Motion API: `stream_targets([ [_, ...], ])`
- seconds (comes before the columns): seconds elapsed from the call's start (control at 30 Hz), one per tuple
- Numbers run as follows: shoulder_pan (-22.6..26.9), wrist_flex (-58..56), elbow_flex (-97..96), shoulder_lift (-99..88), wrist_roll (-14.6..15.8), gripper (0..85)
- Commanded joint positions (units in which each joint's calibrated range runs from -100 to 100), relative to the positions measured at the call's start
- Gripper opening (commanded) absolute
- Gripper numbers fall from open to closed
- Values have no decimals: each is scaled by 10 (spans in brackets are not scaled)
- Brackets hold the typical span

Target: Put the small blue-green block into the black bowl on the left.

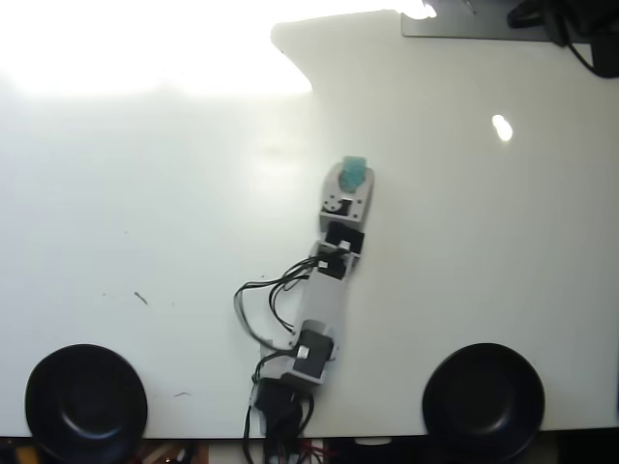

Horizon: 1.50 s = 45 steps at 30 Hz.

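In the overhead view the small blue-green block sits between the fingers of my gripper, which is shut on it near the middle of the white table. The block looks squeezed and tipped up on edge. The black bowl on the left rests at the bottom left corner, far from the gripper, and nothing is in it.
A second black bowl sits at the bottom right. The arm's base and cables are at the bottom centre. A grey plate and dark gear lie at the top right. Strong glare washes out the top left.
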Motion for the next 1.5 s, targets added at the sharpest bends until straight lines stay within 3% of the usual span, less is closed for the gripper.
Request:
stream_targets([
  [0.0,21,-23,39,-64,26,47],
  [0.43,125,-130,68,-261,112,37],
  [0.7,174,-169,63,-352,193,37],
  [0.83,201,-194,49,-408,218,37],
  [1.13,271,-254,29,-536,258,37],
  [1.47,358,-318,48,-629,275,37],
])
